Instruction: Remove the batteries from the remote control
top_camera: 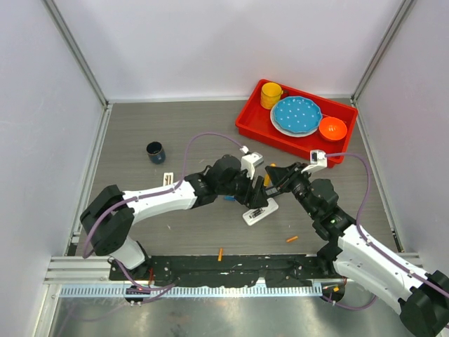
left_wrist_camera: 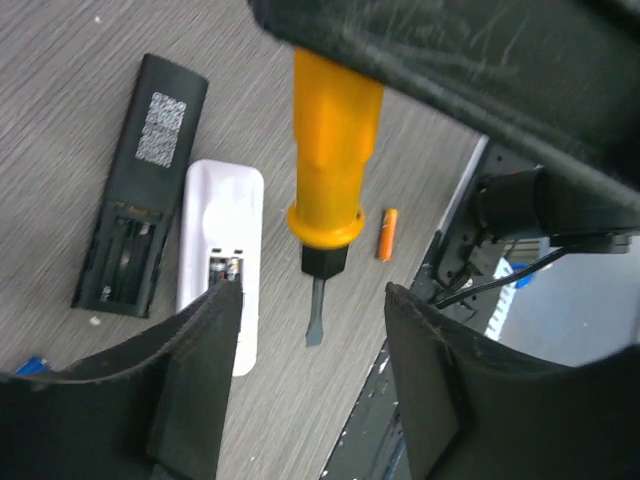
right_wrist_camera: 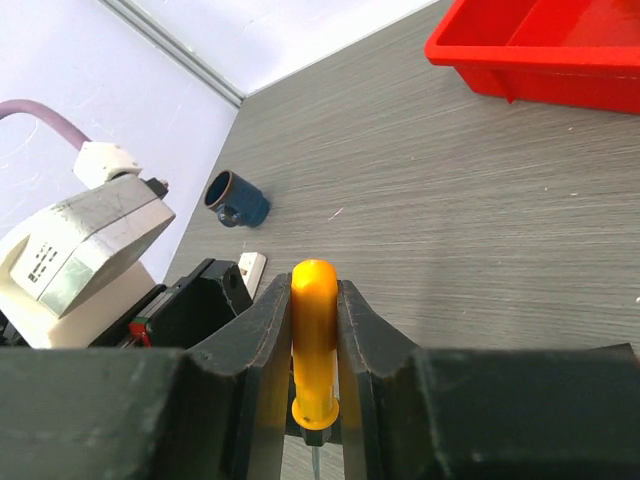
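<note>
A black remote (left_wrist_camera: 140, 190) lies face down with its battery bay open and empty. A white remote (left_wrist_camera: 222, 230) lies beside it, its open bay partly hidden by my left finger. They lie together in the top view (top_camera: 259, 211). My right gripper (right_wrist_camera: 314, 292) is shut on an orange-handled screwdriver (left_wrist_camera: 330, 150), its tip (left_wrist_camera: 315, 322) well above the table between my open left fingers. My left gripper (left_wrist_camera: 310, 390) is open and empty, over the remotes. An orange battery (left_wrist_camera: 387, 234) lies loose, another lies near the front (top_camera: 219, 254), and a blue battery (left_wrist_camera: 30, 365) lies at the left.
A red tray (top_camera: 252, 126) at the back right holds a yellow cup, a blue plate and an orange bowl. A dark blue cup (top_camera: 156, 152) stands at the left. A small white cover (top_camera: 168, 178) lies near my left arm. A black rail (top_camera: 231, 270) runs along the front edge.
</note>
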